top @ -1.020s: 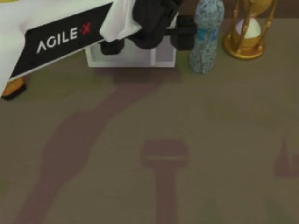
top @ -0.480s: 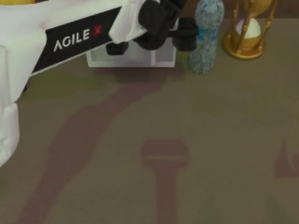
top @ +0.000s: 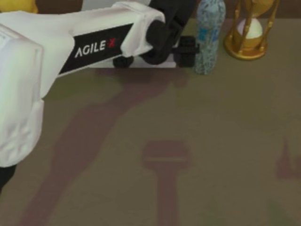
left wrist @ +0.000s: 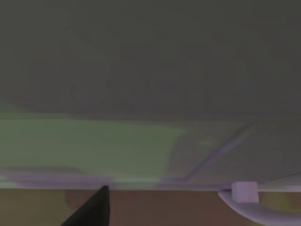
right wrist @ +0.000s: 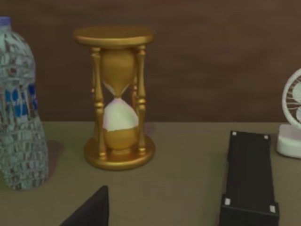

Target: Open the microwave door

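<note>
Left tool (top: pixel 155 54) reaching over the small boxy silver-grey microwave (top: pixel 141 65) at top centre of the top view, presumably to swing its door.

Near: bare olive-brown surface (top: pixel 211 141), crossed by arm shadows. Farther, upper centre: black left tool over the box, finger spread impossible to tell; silver-framed translucent microwave door (left wrist: pixel 141 70) pressed close to the wrist camera, slim white bar handle (left wrist: pixel 254 207) at lower right, greenish floor behind. Beside it, speckled plastic water bottle (top: pixel 209 35), then gold hourglass (top: pixel 251 30). Right tool (right wrist: pixel 89 212) parked, spread unclear. Farthest: dark brown wall (right wrist: pixel 211 56), black box (right wrist: pixel 249 179), white fan (right wrist: pixel 294 117).
</note>
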You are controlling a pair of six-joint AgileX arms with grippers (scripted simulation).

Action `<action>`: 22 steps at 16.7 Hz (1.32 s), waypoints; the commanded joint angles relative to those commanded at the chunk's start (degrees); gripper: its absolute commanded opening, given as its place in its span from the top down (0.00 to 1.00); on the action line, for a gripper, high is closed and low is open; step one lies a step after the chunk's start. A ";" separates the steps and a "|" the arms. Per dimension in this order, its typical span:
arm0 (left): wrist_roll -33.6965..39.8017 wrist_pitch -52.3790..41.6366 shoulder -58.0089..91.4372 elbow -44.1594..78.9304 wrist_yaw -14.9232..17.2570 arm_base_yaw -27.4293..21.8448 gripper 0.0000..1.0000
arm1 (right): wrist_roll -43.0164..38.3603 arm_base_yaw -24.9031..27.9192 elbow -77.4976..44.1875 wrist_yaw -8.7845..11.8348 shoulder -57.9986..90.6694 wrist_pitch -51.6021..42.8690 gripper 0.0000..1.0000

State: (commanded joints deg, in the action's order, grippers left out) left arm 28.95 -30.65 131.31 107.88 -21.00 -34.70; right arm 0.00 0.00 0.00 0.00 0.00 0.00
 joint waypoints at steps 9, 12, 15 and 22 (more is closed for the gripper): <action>0.00 0.00 0.00 0.00 0.00 0.00 0.68 | 0.00 0.00 0.00 0.00 0.00 0.00 0.00; 0.00 0.00 0.00 0.00 0.00 0.00 0.90 | 0.00 0.00 0.00 0.00 0.00 0.00 0.00; 0.00 0.00 0.00 0.00 0.00 0.00 1.00 | 0.00 0.00 0.00 0.00 0.00 0.00 0.00; 0.13 -0.48 -1.55 -3.07 0.72 -2.14 1.00 | 0.00 0.00 0.00 0.00 0.00 0.00 0.00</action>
State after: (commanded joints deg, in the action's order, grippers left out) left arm 29.08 -31.13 129.77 104.81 -20.28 -36.83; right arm 0.00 0.00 0.00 0.00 0.00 0.00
